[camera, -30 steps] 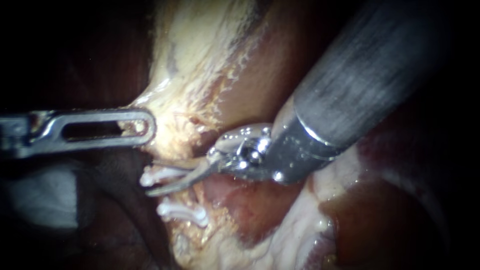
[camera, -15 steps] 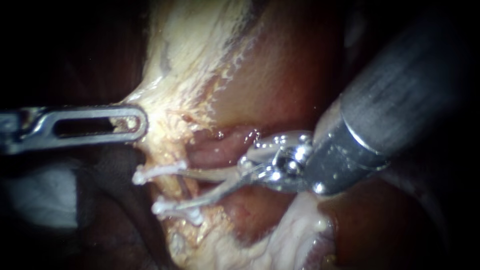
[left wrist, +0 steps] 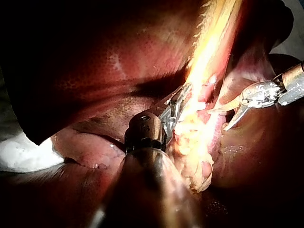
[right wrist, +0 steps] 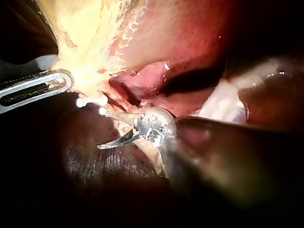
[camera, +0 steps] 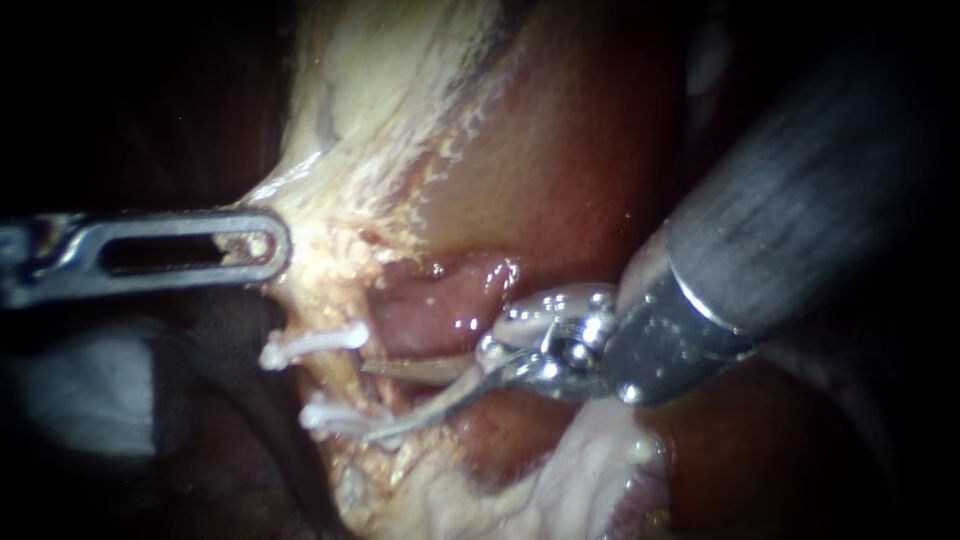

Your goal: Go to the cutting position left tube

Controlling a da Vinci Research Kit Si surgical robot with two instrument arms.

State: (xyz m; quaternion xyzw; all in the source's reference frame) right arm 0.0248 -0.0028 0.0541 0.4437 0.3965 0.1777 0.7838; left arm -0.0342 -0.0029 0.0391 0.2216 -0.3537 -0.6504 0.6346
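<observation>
Tube: thin, pale-yellow strand of tube (camera: 343, 382) carrying white clips. It lies just ahead of the right instrument's blade tips, across the mouth of their gap, and nothing grips it.
Handling: it looks soft, wet, slippery and light, and would likely tear easily. Stretched taut, it should part cleanly. The place to take it is the bare stretch between the clips, with the blades square across and clear of the plastic.
Clips: two small white plastic clips. The upper clip (camera: 312, 345) is just beyond the upper blade's tip. The lower clip (camera: 335, 418) is at the lower blade's tip, and I cannot tell whether they touch.
Right instrument: grey shaft, shiny steel hinge and two thin curved blades (camera: 366, 402). The blades are spread apart and hold nothing.
Pink fold: glossy pink fold of tissue (camera: 440, 305) beside that hinge, on the upper blade's side.
Left instrument: flat steel slotted jaws (camera: 272, 248), clamped on ragged yellow-white fatty tissue (camera: 350, 150) and drawing it away from the right instrument.
Liver: dark red lobes (left wrist: 95, 61) beside the left instrument.
Endoscope view: only this view separates the two clips and shows the bare stretch between them.
Left wrist view: shows the left instrument (left wrist: 176, 109) biting the yellow tissue from both sides, where the endoscope view shows one slotted face. The right instrument's (left wrist: 217, 119) spread blades sit ahead of it.
Right wrist view: looks along the blades (right wrist: 102, 129). The clips are only bright specks off the upper blade.
</observation>
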